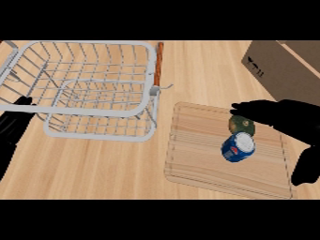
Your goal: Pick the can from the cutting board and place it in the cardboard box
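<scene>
Right hand (297,122) hovers open above the board (197,154), fingers together behind the can (238,147), which stands upright just below and left of its palm; the box (287,70) sits behind.

Pale wood, white wire, blue can

The table (211,65) and board (197,154) are light wood grain; the basket (86,84) is white wire with reddish-brown handles; the can (238,147) is blue with a white top; the box (294,75) is brown; both robot hands are black.
</scene>
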{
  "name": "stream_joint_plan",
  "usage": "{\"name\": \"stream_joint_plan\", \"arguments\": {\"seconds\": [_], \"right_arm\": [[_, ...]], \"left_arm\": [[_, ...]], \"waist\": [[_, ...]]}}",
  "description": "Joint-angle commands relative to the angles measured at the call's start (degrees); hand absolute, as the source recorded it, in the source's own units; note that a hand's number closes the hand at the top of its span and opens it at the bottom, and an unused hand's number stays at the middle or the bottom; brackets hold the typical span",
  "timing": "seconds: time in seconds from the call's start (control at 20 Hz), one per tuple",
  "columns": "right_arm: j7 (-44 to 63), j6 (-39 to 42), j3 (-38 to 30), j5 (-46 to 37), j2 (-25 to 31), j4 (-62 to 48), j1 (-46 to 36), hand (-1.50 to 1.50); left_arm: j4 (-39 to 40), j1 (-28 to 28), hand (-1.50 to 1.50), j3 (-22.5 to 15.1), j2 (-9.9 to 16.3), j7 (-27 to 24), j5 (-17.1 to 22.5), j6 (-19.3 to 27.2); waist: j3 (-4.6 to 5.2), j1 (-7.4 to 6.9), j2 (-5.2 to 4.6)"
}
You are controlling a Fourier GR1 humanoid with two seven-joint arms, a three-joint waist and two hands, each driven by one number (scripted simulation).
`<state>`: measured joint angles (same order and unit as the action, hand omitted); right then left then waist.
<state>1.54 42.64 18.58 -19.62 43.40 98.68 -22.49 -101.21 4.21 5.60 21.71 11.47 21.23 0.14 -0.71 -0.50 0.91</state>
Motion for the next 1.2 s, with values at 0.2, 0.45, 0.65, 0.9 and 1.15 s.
{"name": "stream_joint_plan", "arguments": {"seconds": [0.2, 0.45, 0.65, 0.9, 1.15], "right_arm": [[1.85, -1.23, 1.21, -4.58, -6.06, 3.32, 2.22, -1.5], [-1.75, -0.11, 0.29, -8.96, -3.3, 1.68, 0.89, -1.5], [-0.26, 0.59, 0.61, -10.53, -7.62, -2.79, -2.18, -1.5], [-0.66, -1.35, 2.27, -15.24, -8.49, -0.47, 2.55, -1.5], [0.22, -0.11, 2.75, -17.05, -9.68, -0.84, 1.69, -1.5]], "left_arm": [[0.94, -2.16, 0.0, -1.0, -2.01, 4.59, -1.97, 2.12], [3.01, -3.11, 0.0, -0.56, -2.68, 4.9, -2.69, 2.02], [5.29, -3.99, 0.0, 1.39, -2.1, 3.09, -1.11, -1.22], [4.76, -2.27, 0.0, 1.82, -3.11, 1.72, -2.67, -1.63], [7.09, -6.0, 0.0, 0.23, -4.26, 3.25, -5.06, -0.11]], "waist": [[0.71, 0.58, -0.86], [0.7, 0.62, -0.96], [0.73, 0.29, -1.06], [0.71, 0.59, -0.96], [0.72, 1.08, -1.03]]}}
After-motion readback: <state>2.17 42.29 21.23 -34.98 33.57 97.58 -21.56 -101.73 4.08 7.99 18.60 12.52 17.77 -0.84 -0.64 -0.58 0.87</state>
